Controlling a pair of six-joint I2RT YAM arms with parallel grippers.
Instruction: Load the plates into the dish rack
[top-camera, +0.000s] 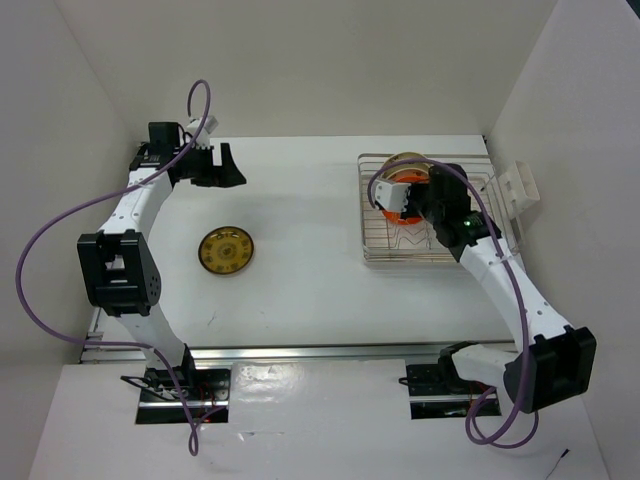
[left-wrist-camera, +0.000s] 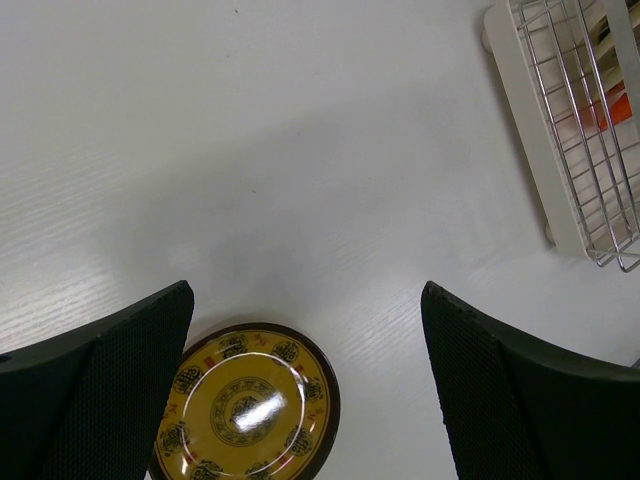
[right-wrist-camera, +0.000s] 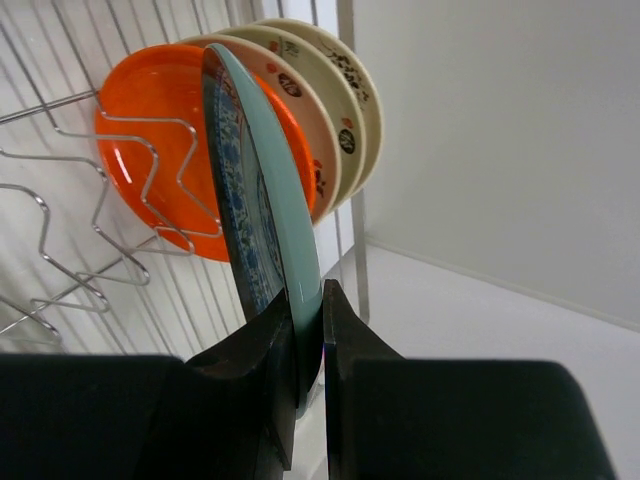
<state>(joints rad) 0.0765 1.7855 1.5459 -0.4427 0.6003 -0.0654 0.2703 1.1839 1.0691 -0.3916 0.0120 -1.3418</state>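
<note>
My right gripper (right-wrist-camera: 308, 300) is shut on the rim of the patterned blue-grey plate (right-wrist-camera: 262, 190) and holds it on edge over the silver wire dish rack (top-camera: 375, 240). Behind it the bright orange plate (right-wrist-camera: 125, 160) and three cream plates (right-wrist-camera: 318, 100) stand in the rack's zigzag dividers (right-wrist-camera: 60, 260). The patterned yellow-brown plate (top-camera: 226, 250) lies flat on the table; in the left wrist view it (left-wrist-camera: 245, 405) sits below my open, empty left gripper (left-wrist-camera: 305, 385). In the top view the left gripper (top-camera: 228, 168) is at the back left, the right gripper (top-camera: 400, 197) over the rack.
A small white slotted holder (top-camera: 518, 190) stands against the right wall beside the rack. White walls close the table at the back and sides. The rack's corner (left-wrist-camera: 570, 130) shows at the top right of the left wrist view.
</note>
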